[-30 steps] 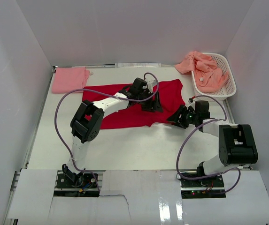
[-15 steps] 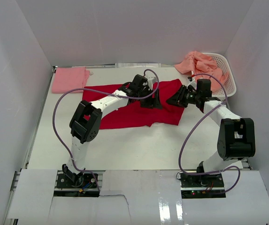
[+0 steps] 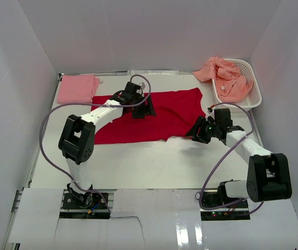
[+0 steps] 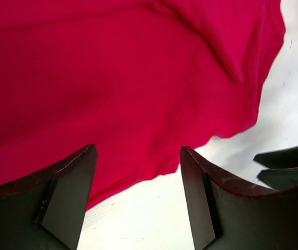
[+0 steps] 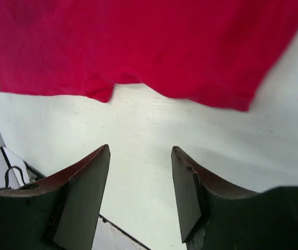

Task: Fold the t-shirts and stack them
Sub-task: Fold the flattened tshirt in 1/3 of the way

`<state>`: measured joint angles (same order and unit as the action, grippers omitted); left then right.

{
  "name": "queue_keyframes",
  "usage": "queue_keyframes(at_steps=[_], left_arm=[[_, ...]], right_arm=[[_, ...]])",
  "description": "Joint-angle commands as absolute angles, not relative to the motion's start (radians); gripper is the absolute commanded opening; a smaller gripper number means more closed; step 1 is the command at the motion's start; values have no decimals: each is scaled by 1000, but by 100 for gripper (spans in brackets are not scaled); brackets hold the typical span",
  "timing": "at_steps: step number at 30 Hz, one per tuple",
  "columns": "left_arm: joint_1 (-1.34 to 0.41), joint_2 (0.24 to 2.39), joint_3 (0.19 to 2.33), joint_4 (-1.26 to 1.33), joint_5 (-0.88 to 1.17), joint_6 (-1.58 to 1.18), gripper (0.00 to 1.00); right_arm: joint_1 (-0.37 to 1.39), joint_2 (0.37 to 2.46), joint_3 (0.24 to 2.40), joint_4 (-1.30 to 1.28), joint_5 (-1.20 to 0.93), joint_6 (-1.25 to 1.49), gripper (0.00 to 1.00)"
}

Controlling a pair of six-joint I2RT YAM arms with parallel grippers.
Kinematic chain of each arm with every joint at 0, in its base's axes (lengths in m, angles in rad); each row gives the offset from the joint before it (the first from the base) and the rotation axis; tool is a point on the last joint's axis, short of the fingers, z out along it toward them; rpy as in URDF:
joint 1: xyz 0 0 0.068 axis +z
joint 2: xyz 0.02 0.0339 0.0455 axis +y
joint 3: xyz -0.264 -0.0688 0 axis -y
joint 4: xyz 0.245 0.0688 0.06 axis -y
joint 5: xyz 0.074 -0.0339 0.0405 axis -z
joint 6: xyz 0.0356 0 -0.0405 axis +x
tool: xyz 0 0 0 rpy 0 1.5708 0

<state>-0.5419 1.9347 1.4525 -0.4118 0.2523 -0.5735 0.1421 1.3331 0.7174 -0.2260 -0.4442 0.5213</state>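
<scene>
One soft, rumpled red t-shirt (image 3: 176,111) flat on smooth white table (image 3: 138,162)

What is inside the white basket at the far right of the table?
Crumpled salmon-orange t-shirts fill the basket, and part of the heap spills over its left rim. How many shirts there are, and whether anything lies beneath them, cannot be seen: the top cloth covers it.

Likely a lab: white-walled test booth (image 3: 154,36)

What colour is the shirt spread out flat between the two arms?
Bright red, plain with no pattern; the t-shirt shows best in the top view.
</scene>
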Motion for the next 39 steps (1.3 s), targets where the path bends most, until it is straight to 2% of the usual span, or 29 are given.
queue_keyframes(at_steps=[1,3,7,10,28,30,32,33,35,39], left_arm=[[-520,1752,1413,-399,144,-591,76],[-509,1727,1404,-414,114,-591,76],[-499,1695,1381,-426,83,-598,84],[-488,1678,1358,-417,71,-611,98],[-459,1649,1327,-422,77,-583,98],[-457,1646,1321,-420,75,-583,98],[-457,1646,1316,-419,78,-581,98],[-456,1646,1315,-419,77,-580,98],[-454,1648,1312,-417,81,-578,98],[-451,1651,1305,-416,89,-577,98]], right_arm=[[146,1287,626,-143,-368,599,57],[150,1270,585,-100,-350,635,57],[155,1264,523,-22,-282,696,56],[160,1292,526,29,-264,721,55],[210,1561,652,100,-126,707,53],[212,1575,666,100,-115,703,49],[212,1598,676,94,-114,695,37],[212,1604,681,91,-114,693,20],[212,1620,690,86,-126,692,8],[210,1605,707,72,-178,699,8]])
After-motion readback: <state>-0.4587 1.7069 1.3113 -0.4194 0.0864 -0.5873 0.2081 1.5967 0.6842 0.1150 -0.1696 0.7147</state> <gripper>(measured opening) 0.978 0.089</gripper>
